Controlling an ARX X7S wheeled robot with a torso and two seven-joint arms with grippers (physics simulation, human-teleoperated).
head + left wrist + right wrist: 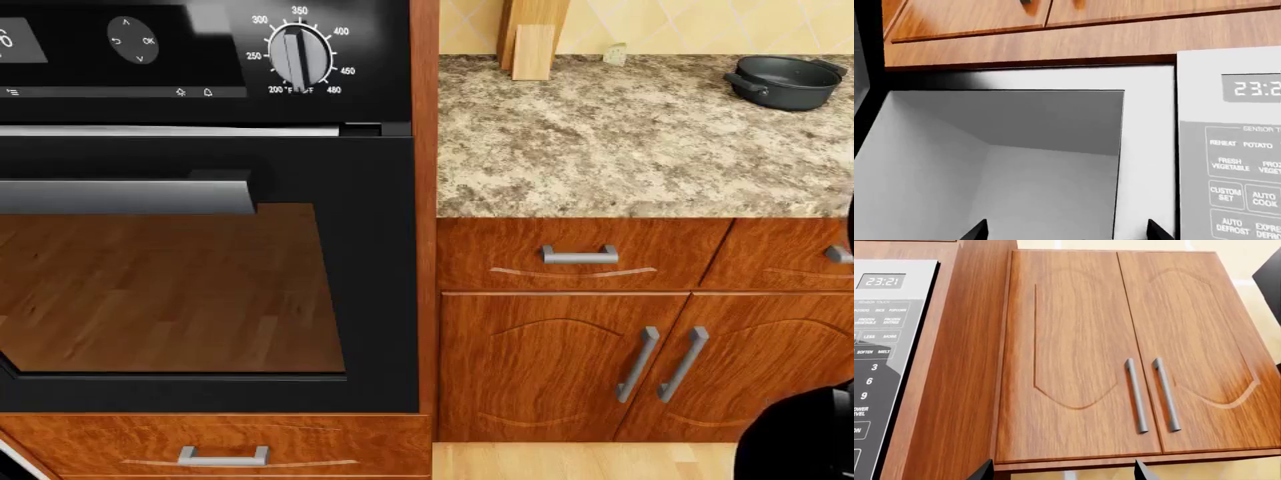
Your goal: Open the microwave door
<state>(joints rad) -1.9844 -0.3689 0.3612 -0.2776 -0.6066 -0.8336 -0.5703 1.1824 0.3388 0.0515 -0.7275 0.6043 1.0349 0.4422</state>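
While door (862,75) is swung aside, microwave (1147,150) cavity (1001,165) is exposed, pale grey, below wood cabinets (1054,35). Panel (1234,150) is seen beside it, clock (1256,89) lit. Both grippers (1066,232) (1062,471) are spread, nothing held.

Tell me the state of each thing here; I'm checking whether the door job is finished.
Microwave: door swung open, cavity empty, clock lit.
Oven: door shut.
Wall cabinet: both doors shut.
Drawer: shut.
Pot: upright on the counter.
Left end effector: open.
Right end effector: open.
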